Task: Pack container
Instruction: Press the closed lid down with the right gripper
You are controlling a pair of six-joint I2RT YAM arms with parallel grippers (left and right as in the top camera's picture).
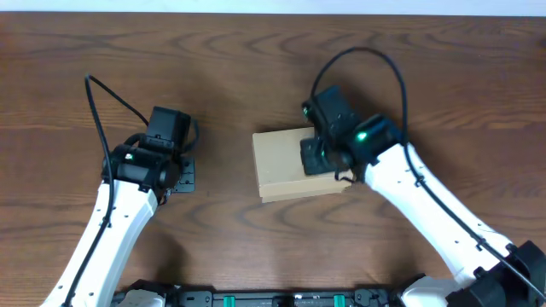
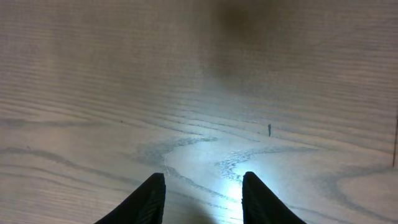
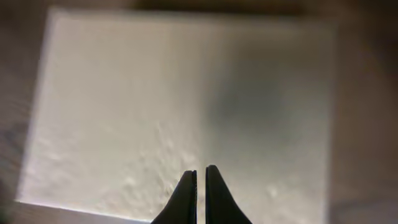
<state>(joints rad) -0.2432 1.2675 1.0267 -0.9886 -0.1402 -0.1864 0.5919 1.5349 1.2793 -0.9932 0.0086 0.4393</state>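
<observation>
The container [image 1: 280, 160] is a small tan cardboard box with its flap lid down, in the middle of the wooden table. It fills the right wrist view [image 3: 124, 99] as a pale flat surface. My right gripper [image 1: 319, 156] is over the box's right part, its fingers [image 3: 201, 174] shut with nothing between them, well above the lid. My left gripper [image 1: 181, 175] is to the left of the box, apart from it, well above bare table. Its fingers [image 2: 202, 186] are open and empty.
The brown wooden table [image 1: 256, 68] spreads all round the box. A small dark speck [image 2: 269, 129] lies on the wood ahead of the left fingers. The far table edge runs along the top of the overhead view.
</observation>
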